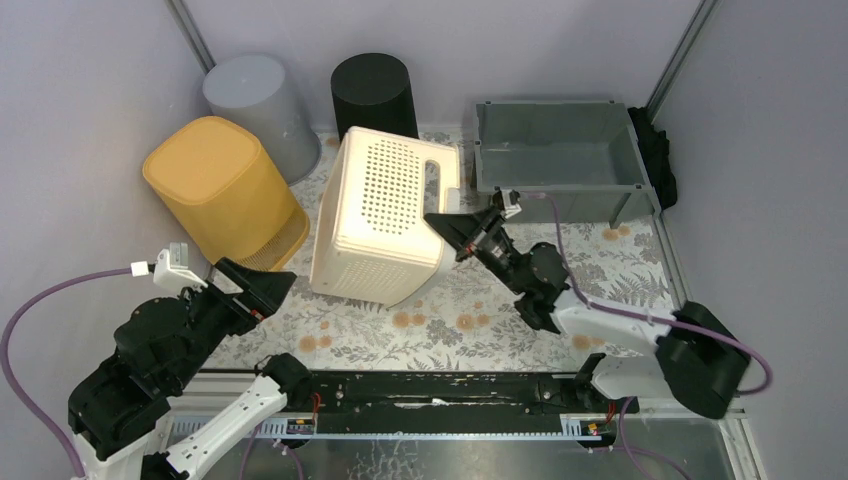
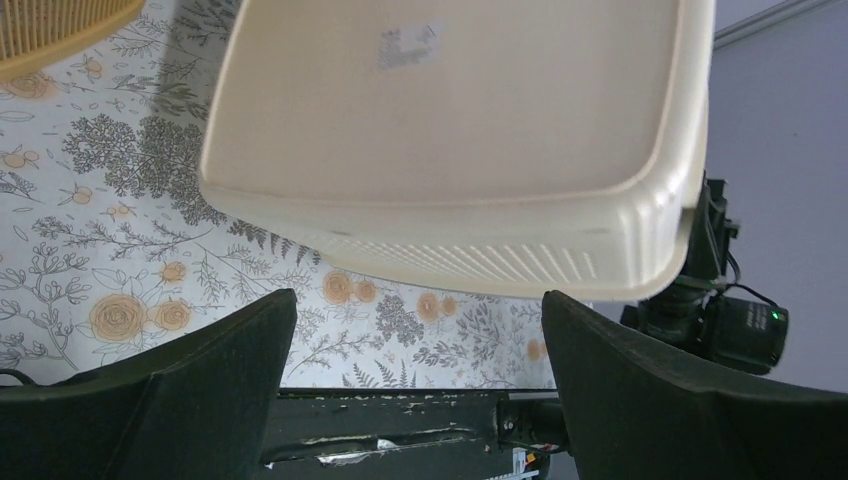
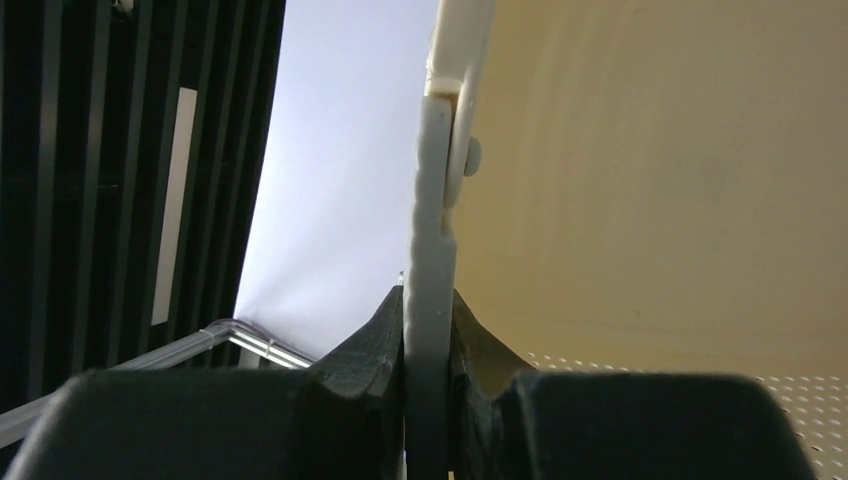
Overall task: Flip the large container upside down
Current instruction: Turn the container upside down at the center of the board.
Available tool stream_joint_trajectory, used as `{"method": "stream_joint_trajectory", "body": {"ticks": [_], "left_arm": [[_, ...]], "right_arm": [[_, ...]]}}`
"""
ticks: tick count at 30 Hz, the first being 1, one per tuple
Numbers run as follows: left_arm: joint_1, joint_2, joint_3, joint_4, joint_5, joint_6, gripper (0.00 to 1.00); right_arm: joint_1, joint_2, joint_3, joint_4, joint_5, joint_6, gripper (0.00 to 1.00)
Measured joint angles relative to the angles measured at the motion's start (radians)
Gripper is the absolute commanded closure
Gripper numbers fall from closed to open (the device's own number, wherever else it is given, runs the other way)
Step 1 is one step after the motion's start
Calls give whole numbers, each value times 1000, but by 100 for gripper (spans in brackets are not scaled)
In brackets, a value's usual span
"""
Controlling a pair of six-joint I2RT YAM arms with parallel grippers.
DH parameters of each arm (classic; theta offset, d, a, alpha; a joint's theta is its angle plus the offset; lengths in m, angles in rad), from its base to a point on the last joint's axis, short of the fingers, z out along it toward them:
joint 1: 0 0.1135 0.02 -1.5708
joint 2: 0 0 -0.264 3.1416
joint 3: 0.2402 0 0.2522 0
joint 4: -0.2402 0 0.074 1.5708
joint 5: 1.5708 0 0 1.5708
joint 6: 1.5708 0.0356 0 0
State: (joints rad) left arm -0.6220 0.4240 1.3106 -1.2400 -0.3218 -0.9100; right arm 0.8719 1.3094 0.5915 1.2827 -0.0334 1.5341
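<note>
The large container is a cream perforated basket (image 1: 385, 215). It is held tipped in the air above the floral mat, with its base facing the near left and its open mouth facing the far right. My right gripper (image 1: 440, 225) is shut on its rim on the right side. The right wrist view shows both pads pinching the thin rim (image 3: 432, 250), with the basket's wall (image 3: 650, 180) to the right. My left gripper (image 1: 275, 285) is open and empty, raised at the near left, a little short of the basket. The left wrist view shows the basket's flat base (image 2: 460, 130) above the spread fingers (image 2: 230, 350).
An upturned yellow bin (image 1: 225, 190) stands just left of the basket. A grey bin (image 1: 262, 105) and a black bin (image 1: 375, 95) stand behind. An open grey tote (image 1: 555, 145) is at the far right. The black rail (image 1: 420, 385) runs along the near edge.
</note>
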Motion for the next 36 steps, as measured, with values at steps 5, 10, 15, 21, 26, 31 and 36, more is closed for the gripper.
{"method": "stream_joint_trajectory", "body": {"ticks": [5, 10, 15, 21, 26, 31, 36], "left_arm": [[0, 0, -20, 10, 0, 0, 0], [0, 0, -46, 19, 6, 0, 0], [0, 0, -62, 39, 11, 0, 0], [0, 0, -73, 58, 12, 0, 0], [-1, 0, -75, 60, 12, 0, 0], [-5, 0, -91, 68, 13, 0, 0], [-6, 0, -106, 72, 24, -3, 0]], "right_arm": [[2, -231, -80, -205, 17, -56, 66], [2, -379, -106, -401, 28, -105, 55], [2, -475, -106, -570, 32, -129, 64], [2, -549, -112, -704, 32, -138, 62], [2, -600, -151, -820, 33, -147, 58], [3, -659, -206, -940, 35, -146, 57], [3, -716, -230, -1009, 37, -143, 57]]}}
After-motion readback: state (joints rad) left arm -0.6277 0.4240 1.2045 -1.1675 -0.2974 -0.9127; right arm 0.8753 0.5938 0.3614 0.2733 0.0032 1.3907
